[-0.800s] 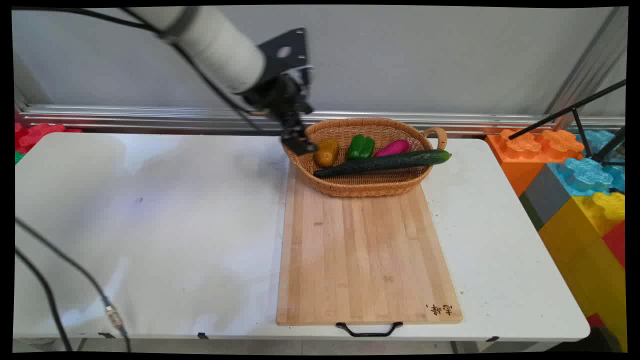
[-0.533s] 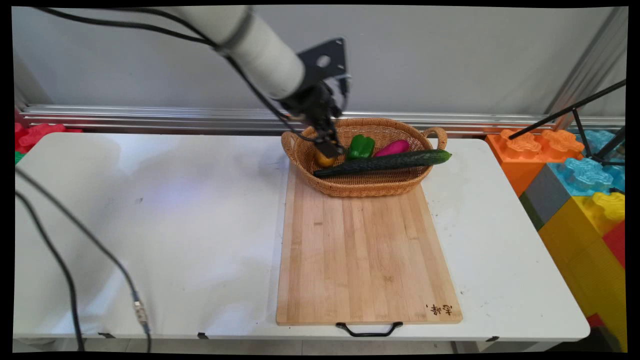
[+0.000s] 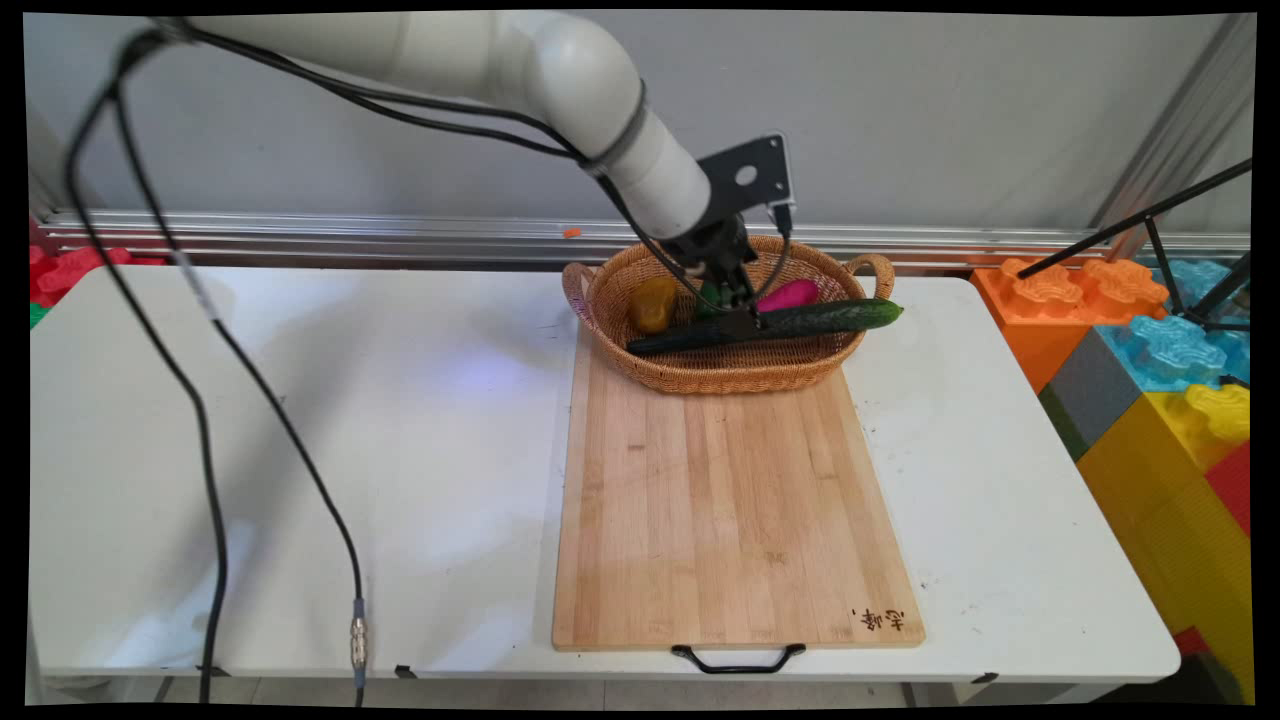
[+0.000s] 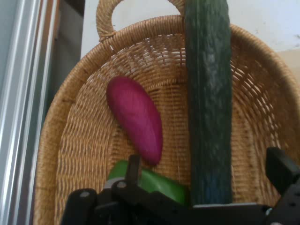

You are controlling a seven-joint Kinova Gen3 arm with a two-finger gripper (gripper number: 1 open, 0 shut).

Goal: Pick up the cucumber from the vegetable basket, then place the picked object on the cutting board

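Nearest you lies the bare cutting board (image 3: 735, 510). Behind it, in the basket (image 3: 735, 375), your gripper (image 3: 742, 318) hangs spread wide astride the cucumber (image 3: 830, 318), which rests slantwise, its tip past the rim. Lower off-centre and a finger probably jams the green pepper (image 4: 161, 183) beside it. Beyond, the pink vegetable (image 3: 790, 294) could be nudged; the yellow pepper (image 3: 652, 304) sits apart.

pincer (image 3: 741, 318) moved rightward, over cucumber (image 3: 770, 326)
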